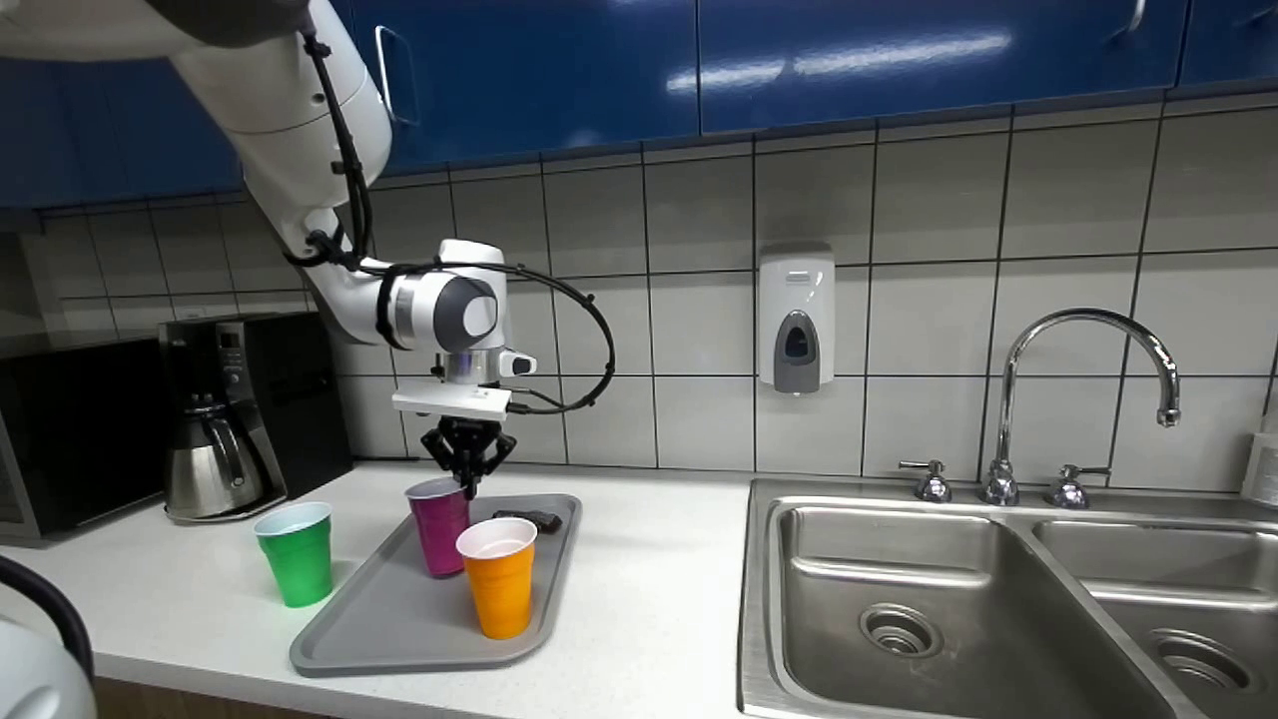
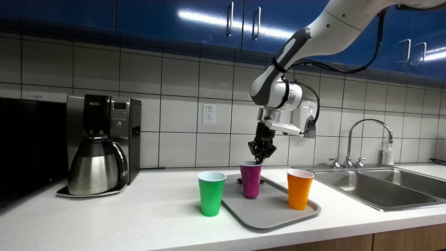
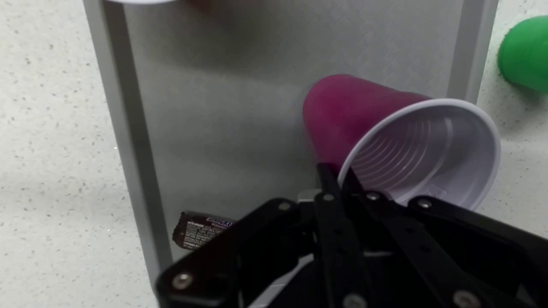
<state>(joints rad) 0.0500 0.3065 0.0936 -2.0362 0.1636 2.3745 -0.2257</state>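
"While you are steering this rig from afar, what is the gripper (image 3: pixel 341 176) doing?"

"I'm holding it clamped on the rim of a magenta cup (image 2: pixel 251 181), one finger lying inside the wall and one outside. I'm seeing the cup upright over the gray tray (image 1: pixel 399 624), between a green cup (image 2: pixel 211 195) on the counter (image 1: pixel 654 599) and an orange cup (image 1: pixel 501 589); I'm not managing to tell whether its base is bearing on the tray."

"How are you expecting it to handle?"

"I'm judging it light, probably thin plastic; in the wrist view the inside is showing ridged pale wall. I'm expecting the smooth sides to be flexing easily, slipping under a slack pinch and creasing under a hard one. Gripping one side of the lip is suiting it, yet its weight is lying off to one side of the fingers, so I'm counting on some tilting if I'm moving sharply."

"And how is the arm (image 2: pixel 334 38) posing?"

"In both exterior views I'm seeing its forearm slanting down from above, the gripper hanging straight down from the wrist, its fingertips straddling the cup's lip. A wrapped bar (image 3: pixel 197 231) is lying near it on the tray."
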